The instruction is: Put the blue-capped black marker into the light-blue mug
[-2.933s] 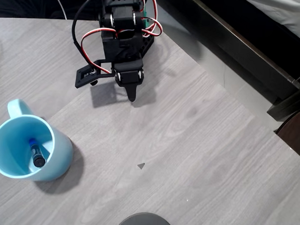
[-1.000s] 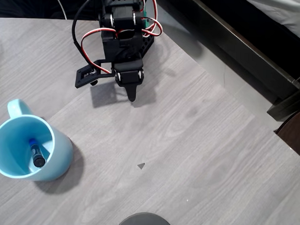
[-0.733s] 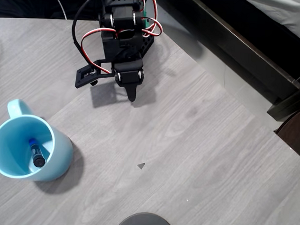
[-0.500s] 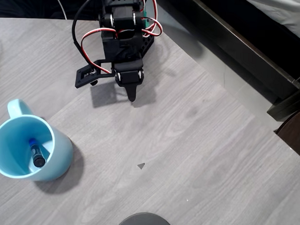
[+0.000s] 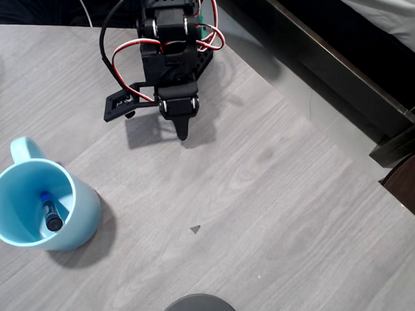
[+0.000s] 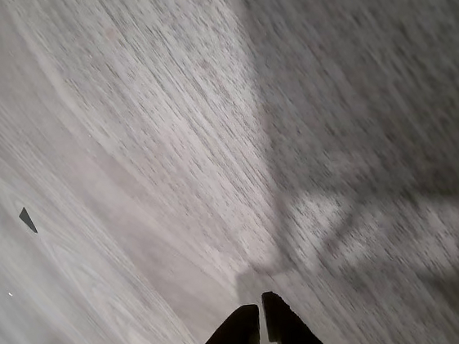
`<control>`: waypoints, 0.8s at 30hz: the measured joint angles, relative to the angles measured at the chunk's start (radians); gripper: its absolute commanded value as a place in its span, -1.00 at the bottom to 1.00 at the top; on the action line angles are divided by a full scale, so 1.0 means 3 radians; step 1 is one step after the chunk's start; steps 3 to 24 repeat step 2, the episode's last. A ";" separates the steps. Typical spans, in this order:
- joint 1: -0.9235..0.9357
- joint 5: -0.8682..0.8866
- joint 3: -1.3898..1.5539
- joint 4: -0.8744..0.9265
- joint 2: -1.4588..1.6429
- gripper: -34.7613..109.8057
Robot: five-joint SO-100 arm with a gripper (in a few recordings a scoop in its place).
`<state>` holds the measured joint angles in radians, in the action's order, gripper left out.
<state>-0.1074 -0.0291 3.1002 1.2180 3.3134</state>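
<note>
Fingers (image 5: 183,130) of the gripper (image 5: 182,127) are pressed together with nothing between them, seen from overhead near the top of the table (image 5: 280,221), folded in just in front of the arm's base. Well apart from it, at the left edge, stands the mug (image 5: 40,207), handle pointing up in the picture. The marker (image 5: 50,213) lies inside it, leaning against the inner wall with its dark end up and the blue cap low. So the placing looks done; the step in hand is, I judge, simply to rest the arm clear. Doing that well means keeping away from the mug so nothing tips.

From the wrist, the two dark fingertips (image 6: 240,335) meet at the bottom edge, a thin slit between them, empty, above bare grey woodgrain and their own shadow. A small dark speck (image 6: 27,219) sits on the table at left.
</note>
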 measured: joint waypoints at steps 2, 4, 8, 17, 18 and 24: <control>0.0000 0.0000 0.0000 0.0000 0.0000 -0.52; 0.0000 0.0000 0.0000 0.0000 0.0000 -0.52; 0.0000 0.0000 0.0000 0.0000 0.0000 -0.52; 0.0000 0.0000 0.0000 0.0000 0.0000 -0.52; 0.0000 0.0000 0.0000 0.0000 0.0000 -0.52; 0.0000 0.0000 0.0000 0.0000 0.0000 -0.52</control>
